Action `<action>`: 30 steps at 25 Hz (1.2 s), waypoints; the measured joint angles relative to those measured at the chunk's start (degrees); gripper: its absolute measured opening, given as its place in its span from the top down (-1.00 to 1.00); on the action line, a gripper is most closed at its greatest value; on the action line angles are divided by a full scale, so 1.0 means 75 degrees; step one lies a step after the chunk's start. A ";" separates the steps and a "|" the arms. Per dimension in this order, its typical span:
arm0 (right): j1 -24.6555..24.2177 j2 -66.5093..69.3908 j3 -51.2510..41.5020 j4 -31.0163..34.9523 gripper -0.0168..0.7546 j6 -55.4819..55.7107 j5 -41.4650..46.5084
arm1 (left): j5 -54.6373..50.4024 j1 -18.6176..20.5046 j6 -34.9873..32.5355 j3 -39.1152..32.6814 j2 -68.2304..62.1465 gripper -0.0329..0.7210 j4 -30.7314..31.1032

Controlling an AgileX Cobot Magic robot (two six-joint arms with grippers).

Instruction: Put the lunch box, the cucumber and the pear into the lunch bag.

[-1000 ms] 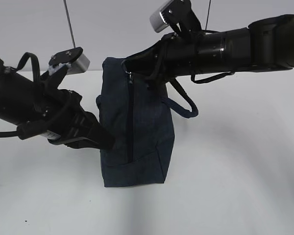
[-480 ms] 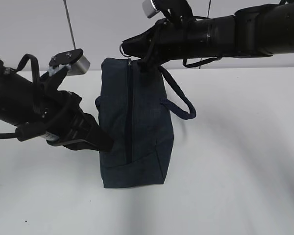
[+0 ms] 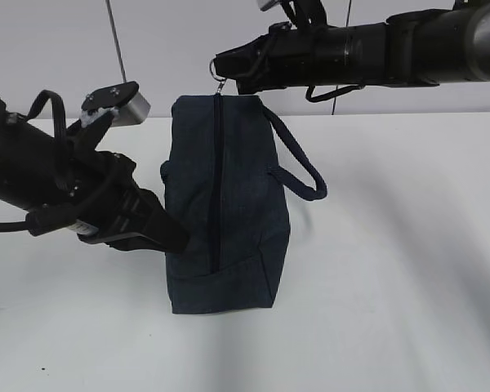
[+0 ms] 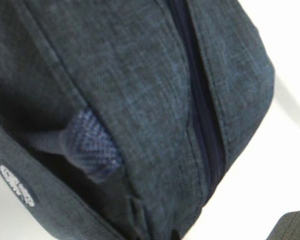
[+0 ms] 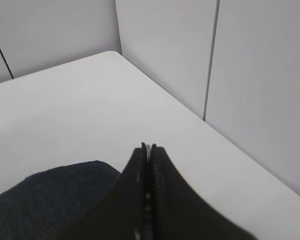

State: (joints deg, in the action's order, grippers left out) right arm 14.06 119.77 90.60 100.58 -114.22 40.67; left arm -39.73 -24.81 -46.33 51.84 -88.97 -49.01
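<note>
Exterior view | one lunch bag | right tool pinching ring pull | left tool unclear

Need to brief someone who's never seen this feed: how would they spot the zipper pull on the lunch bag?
Start at the navy lunch bag mid-table. Follow its dark zipper to the far top end. The zipper pull is the silver ring there, pinched in the right claw.

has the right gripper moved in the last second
Yes. The right gripper, jaws shut on the silver ring pull, has moved roughly level, back over the top edge of the dark navy fabric lunch bag.
</note>
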 joint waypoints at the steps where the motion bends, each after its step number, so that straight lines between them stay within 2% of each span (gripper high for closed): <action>1: -0.0035 0.0092 0.0107 -0.0035 0.94 0.0174 0.0139 | 0.0000 0.0000 0.0000 0.0000 0.0000 0.95 0.0007; 9: -0.0324 0.0829 0.1062 -0.1146 0.94 0.1923 0.1013 | -0.0141 0.0000 0.0000 0.0008 0.0000 0.95 0.0351; 15: -0.0613 0.1227 0.1621 -0.1534 0.94 0.2949 0.1748 | -0.0283 0.0000 0.0000 0.0008 0.0000 0.95 0.0599; 22: -0.0861 0.1766 0.2558 -0.2417 0.94 0.4398 0.2585 | -0.0400 0.0000 0.0000 0.0008 0.0031 0.95 0.0714; 30: -0.0952 0.2206 0.3106 -0.2626 0.94 0.5102 0.3196 | -0.0460 0.0008 0.0154 0.0008 0.0303 0.93 0.0881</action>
State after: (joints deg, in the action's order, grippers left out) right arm 6.92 136.31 113.90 80.89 -75.95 64.64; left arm -43.18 -24.75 -45.17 51.90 -86.70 -42.40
